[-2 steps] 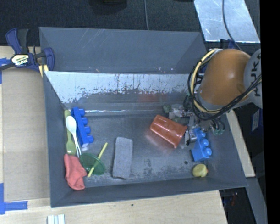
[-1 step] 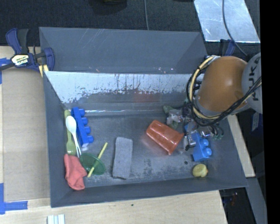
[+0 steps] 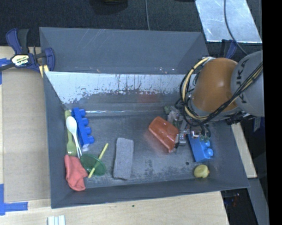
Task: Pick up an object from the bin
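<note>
Bin, right half: I am watching the gripper (image 3: pixel 181 139) hanging low between two things, under the arm's orange cover (image 3: pixel 214 86). An orange-red block (image 3: pixel 161 132) is lying against it on the view's left. A blue toy block (image 3: pixel 201 149) is sitting just beside it on the view's right.

I am reading the orange-red block as the likelier target, since the gripper is meeting that block's right-hand edge. I cannot tell whether they are truly touching, nor whether the claw is spread or pressed together, because the wrist and cables are covering it.

The relation I am weighing is the block's lie: its long axis is running from upper left to lower right in the view, and it seems to be tilting up on one edge. The bulk of it is lying leftward of the claw, toward the bin's (image 3: pixel 129 54) middle. In my judgement, any closing move is needing the jaws set across that slant.

A yellow ball (image 3: pixel 201 171) is resting near the front wall below the blue toy block. A grey sponge (image 3: pixel 123 159) is lying well apart to the left, and a heap with a white spoon (image 3: pixel 72 128) and pink cloth (image 3: pixel 75 173) is crowding the far left.
</note>
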You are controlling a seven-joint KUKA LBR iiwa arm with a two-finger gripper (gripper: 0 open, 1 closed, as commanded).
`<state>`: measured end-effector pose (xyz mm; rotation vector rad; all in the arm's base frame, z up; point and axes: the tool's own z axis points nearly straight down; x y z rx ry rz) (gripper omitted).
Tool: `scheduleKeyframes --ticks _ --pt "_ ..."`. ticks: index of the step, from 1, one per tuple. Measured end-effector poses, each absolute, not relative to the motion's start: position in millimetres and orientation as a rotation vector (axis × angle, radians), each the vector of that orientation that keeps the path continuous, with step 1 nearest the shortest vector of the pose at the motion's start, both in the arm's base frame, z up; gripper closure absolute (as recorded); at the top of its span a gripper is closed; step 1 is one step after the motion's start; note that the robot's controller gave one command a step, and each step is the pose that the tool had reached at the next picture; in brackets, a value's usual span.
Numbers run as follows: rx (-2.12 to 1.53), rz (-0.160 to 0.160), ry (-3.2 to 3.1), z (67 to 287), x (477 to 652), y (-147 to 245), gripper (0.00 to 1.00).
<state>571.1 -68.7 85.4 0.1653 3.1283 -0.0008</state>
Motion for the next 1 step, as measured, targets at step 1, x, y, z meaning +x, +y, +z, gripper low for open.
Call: scheduleKeyframes --ticks 1 --pt "0.715 0.0 3.087 81.7 612.4 -50.6 1.0"
